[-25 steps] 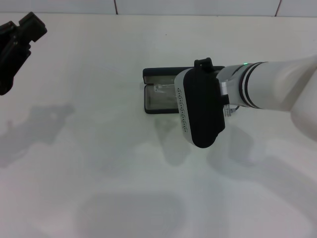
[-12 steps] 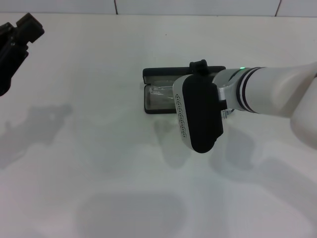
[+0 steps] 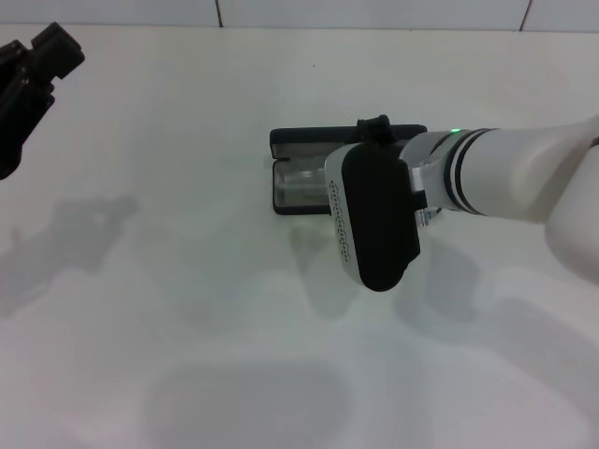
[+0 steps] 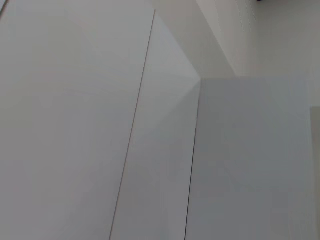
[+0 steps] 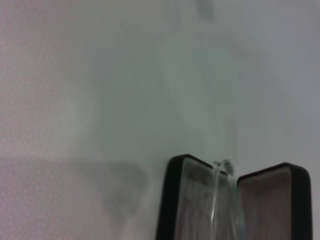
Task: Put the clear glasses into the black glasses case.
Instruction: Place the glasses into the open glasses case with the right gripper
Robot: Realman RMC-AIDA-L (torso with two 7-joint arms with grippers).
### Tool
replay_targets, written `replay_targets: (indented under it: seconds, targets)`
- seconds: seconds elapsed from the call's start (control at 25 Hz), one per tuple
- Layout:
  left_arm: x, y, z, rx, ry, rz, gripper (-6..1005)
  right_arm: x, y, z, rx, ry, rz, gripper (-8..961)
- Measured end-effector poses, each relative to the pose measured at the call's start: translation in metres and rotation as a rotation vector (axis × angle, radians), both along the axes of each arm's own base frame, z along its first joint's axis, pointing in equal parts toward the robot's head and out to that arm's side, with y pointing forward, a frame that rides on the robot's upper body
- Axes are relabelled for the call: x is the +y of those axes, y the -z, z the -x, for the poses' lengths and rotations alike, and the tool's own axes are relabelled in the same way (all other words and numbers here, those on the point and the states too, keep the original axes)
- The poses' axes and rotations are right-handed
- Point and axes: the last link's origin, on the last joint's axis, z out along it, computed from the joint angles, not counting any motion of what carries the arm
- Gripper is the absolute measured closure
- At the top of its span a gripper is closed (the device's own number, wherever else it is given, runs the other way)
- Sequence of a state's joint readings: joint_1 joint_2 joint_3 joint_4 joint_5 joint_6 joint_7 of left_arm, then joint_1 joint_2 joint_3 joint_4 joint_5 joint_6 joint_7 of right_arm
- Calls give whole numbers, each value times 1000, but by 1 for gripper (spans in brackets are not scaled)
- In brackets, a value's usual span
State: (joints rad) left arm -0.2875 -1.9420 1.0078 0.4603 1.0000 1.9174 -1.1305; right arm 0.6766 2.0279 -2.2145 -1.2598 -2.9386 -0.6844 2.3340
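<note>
The black glasses case (image 3: 299, 140) lies open at the table's middle, with its lid laid back on the far side. The clear glasses (image 3: 299, 180) rest in the grey-lined base as a faint shiny outline. In the right wrist view the case (image 5: 172, 200) shows both halves, with the clear glasses (image 5: 215, 200) in the base beside the lid. My right arm's black-and-white wrist housing (image 3: 374, 220) hangs over the right part of the case. Of my right gripper (image 3: 376, 126), only a black tip shows above the lid. My left gripper (image 3: 33, 79) is parked high at the far left.
The white table (image 3: 187, 309) carries only soft shadows around the case. A tiled wall edge (image 3: 374, 14) runs along the back. The left wrist view shows only pale wall panels (image 4: 150, 150).
My right arm has edged slightly left and toward the near side over the case. The glasses have settled lower in the base. The left arm has barely moved.
</note>
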Motion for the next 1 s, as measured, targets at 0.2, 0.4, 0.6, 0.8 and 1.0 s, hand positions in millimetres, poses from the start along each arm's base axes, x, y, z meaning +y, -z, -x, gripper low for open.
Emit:
replay_targets:
  seconds: [0.2,0.4,0.6,0.8,1.0]
  targets:
    - [0,0,0,0,0,-1,930,-1,1,-1,-9,-2,3,796]
    - [-1,-2,1,-2,-1,-7,930,-1,1,-1,-11,0,4,775]
    - [-1,-2,1,-4,-3,-10,931,-2,1,-2,-14,0,6,754]
    - [-3,-2,2,-4,-7,-9,931,-3,1,-2,-11,0,6,733]
    - [-3,-2,3,-6,-8,-9,930,-2,-1,-3,-26,-14,-6,712]
